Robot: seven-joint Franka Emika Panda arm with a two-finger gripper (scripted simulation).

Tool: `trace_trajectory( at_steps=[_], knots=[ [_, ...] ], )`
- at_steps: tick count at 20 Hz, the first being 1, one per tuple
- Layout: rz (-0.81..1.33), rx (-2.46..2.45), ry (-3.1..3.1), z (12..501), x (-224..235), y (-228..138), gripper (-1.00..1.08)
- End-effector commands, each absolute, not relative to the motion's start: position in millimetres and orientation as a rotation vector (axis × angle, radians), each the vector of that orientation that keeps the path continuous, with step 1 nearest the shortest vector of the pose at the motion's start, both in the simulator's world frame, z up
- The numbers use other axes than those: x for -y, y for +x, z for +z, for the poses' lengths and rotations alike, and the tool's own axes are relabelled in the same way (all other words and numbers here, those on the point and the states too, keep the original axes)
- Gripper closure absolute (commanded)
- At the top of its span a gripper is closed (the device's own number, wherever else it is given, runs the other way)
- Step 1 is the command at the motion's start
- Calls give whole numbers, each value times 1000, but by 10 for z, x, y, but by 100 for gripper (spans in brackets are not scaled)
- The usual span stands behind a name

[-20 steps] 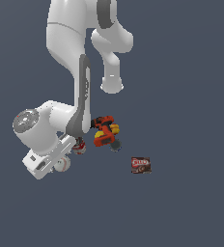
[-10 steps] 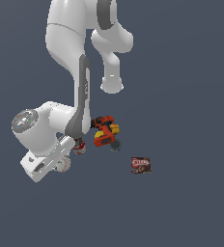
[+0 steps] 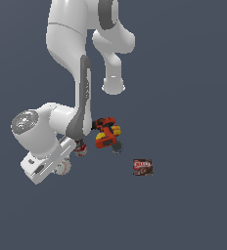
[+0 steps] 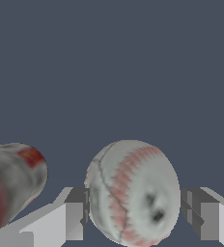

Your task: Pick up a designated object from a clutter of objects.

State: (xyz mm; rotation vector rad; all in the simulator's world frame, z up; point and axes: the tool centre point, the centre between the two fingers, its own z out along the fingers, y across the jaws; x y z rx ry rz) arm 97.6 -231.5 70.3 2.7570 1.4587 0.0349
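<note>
The white baseball (image 4: 133, 193) with faint red stitching sits between my two fingers in the wrist view, and both pads (image 4: 76, 213) touch its sides. In the exterior view much of the ball (image 3: 63, 168) shows under my hand. My gripper (image 3: 60, 166) is low at the exterior view's left of the clutter and shut on the ball. The red can (image 3: 80, 147) lies right beside it, and it also shows in the wrist view (image 4: 10, 185). The orange-red power drill (image 3: 105, 134) and the dark red-brown box (image 3: 143, 167) lie further to the exterior view's right.
The floor is a flat dark grey-blue surface. My own white arm (image 3: 71, 58) rises above the clutter and hides part of it.
My hand has sunk slightly around the baseball. The drill, can and box have not moved.
</note>
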Motion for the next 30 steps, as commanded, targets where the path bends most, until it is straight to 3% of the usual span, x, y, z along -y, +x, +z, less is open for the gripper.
trace_trajectory(
  at_steps=[1, 13, 30],
  knots=[
    [33, -1457, 2758, 702, 2327, 959, 108],
    [29, -1458, 2761, 1100, 2290, 686, 108],
    [15, -1462, 2771, 2399, 2183, -164, 108]
  ],
)
